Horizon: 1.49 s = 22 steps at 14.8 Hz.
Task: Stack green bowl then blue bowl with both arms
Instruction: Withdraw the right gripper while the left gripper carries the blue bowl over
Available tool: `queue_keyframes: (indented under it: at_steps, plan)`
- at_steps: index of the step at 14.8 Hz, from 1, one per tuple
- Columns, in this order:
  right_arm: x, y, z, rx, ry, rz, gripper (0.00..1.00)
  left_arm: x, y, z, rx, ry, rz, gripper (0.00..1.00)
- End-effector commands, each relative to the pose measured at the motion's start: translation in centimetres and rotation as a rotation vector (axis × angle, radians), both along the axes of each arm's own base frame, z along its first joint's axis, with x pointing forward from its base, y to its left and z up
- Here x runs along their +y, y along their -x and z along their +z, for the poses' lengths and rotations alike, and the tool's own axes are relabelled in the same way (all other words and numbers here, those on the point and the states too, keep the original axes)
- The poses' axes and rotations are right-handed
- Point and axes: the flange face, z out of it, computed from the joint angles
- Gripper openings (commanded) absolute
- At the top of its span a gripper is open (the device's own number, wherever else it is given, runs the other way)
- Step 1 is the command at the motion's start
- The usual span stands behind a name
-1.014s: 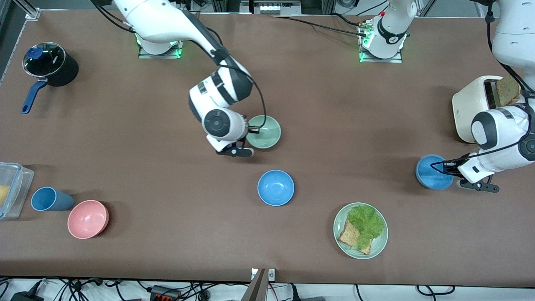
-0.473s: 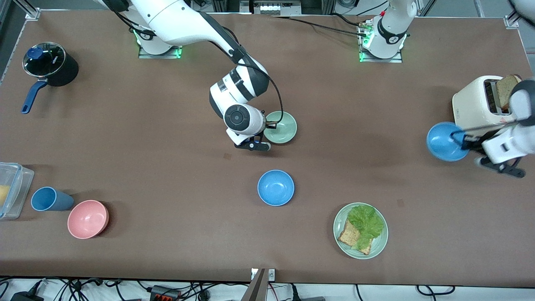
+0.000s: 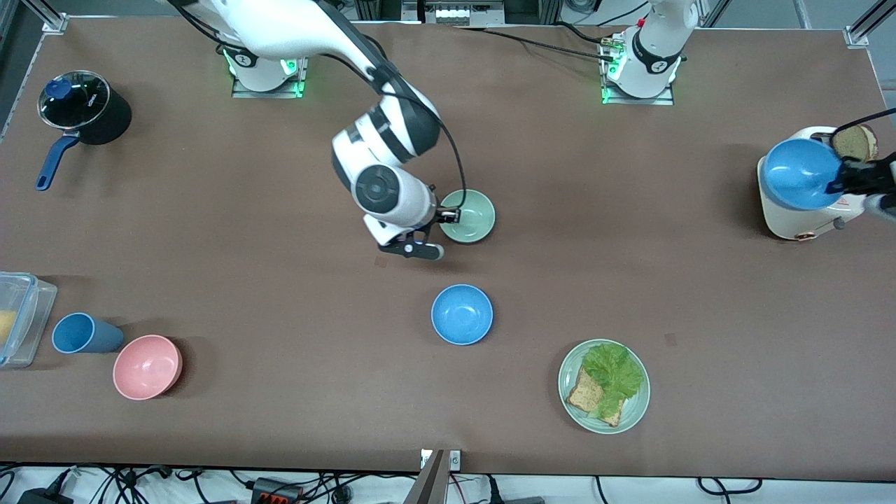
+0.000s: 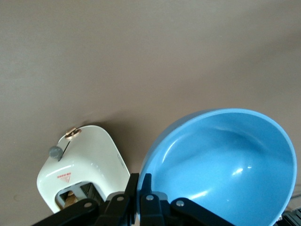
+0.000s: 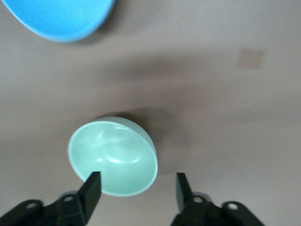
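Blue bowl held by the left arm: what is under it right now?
The blue bowl, shut in the left gripper, hangs over the cream toaster with bread in one slot. The bowl hides part of the toaster's top in the front view.

We see a pale sage-green bowl [image 3: 470, 216], plain and glossy, and two plain sky-blue bowls [image 3: 461, 314] [image 3: 800, 173] on a brown table [image 3: 280, 392]. The toaster [image 3: 798, 213] is cream with brown bread. A pink bowl [image 3: 147, 367] and blue cup [image 3: 82, 333] are each one plain colour; the black pot has a blue handle.
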Motion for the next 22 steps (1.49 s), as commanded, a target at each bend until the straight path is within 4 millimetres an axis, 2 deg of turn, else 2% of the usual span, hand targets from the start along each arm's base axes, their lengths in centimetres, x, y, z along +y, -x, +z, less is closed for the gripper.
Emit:
queue_keyframes:
  at_steps: [1, 2, 3, 4, 6, 8, 9, 11, 12, 13, 14, 16, 17, 18, 20, 22]
  plan:
    - [-5.4, -3.1, 8.4, 0.010, 0.027, -0.053, 1.00, 0.0, 4.5, 5.5, -0.027, 0.052, -0.040, 0.00]
    - [-7.8, -4.9, 11.5, -0.004, 0.032, -0.069, 1.00, -0.9, 4.0, 4.9, -0.014, 0.062, -0.061, 0.00]
    - [-9.6, -6.0, 13.8, -0.028, 0.033, -0.080, 1.00, -3.6, 1.9, 3.4, 0.008, 0.053, -0.134, 0.00]
    - [-11.2, -7.1, 15.0, -0.058, 0.034, -0.088, 1.00, -5.7, 0.2, 3.0, 0.023, 0.009, -0.177, 0.00]
    - [-14.8, -9.0, 15.8, -0.109, 0.051, -0.068, 1.00, -6.1, -1.6, 7.0, -0.076, -0.091, -0.191, 0.00]
    - [-18.1, -10.2, 16.9, -0.148, 0.061, -0.049, 1.00, -8.2, -3.8, 4.3, -0.072, 0.027, -0.175, 0.00]
    - [-19.6, -10.6, 17.1, -0.155, 0.069, -0.035, 1.00, -9.1, -4.3, 4.0, -0.073, 0.036, -0.124, 0.00]
    - [-23.1, -11.6, 17.9, -0.183, 0.088, -0.041, 1.00, -12.2, -5.3, 3.3, -0.061, 0.026, -0.071, 0.00]
    - [-24.2, -11.9, 18.1, -0.187, 0.098, -0.057, 1.00, -14.8, -5.7, 3.8, -0.070, 0.014, -0.062, 0.00]
    - [-26.3, -12.5, 18.2, -0.193, 0.123, -0.080, 1.00, -17.4, -6.0, 4.3, -0.077, 0.003, -0.053, 0.00]
    - [-28.7, -12.8, 18.5, -0.206, 0.143, -0.077, 1.00, -19.8, -6.2, 4.1, -0.067, -0.006, -0.030, 0.00]
    - [-31.6, -12.3, 19.5, -0.231, 0.192, 0.017, 1.00, -25.8, -6.1, 3.4, -0.048, -0.033, 0.005, 0.00]
    - [-32.8, -12.1, 20.5, -0.250, 0.213, 0.030, 1.00, -28.1, -5.8, 3.1, -0.040, -0.039, 0.004, 0.00]
    - [-35.0, -11.9, 21.2, -0.253, 0.203, 0.016, 1.00, -30.8, -5.7, 2.3, -0.030, -0.044, -0.013, 0.00]
    - [-38.6, -11.2, 22.3, -0.258, 0.180, 0.023, 1.00, -34.9, -6.0, 0.9, -0.046, -0.051, 0.016, 0.00]
    - [-42.8, -10.1, 23.2, -0.265, 0.174, 0.077, 1.00, -37.7, -7.1, -1.8, -0.062, -0.034, 0.075, 0.00]
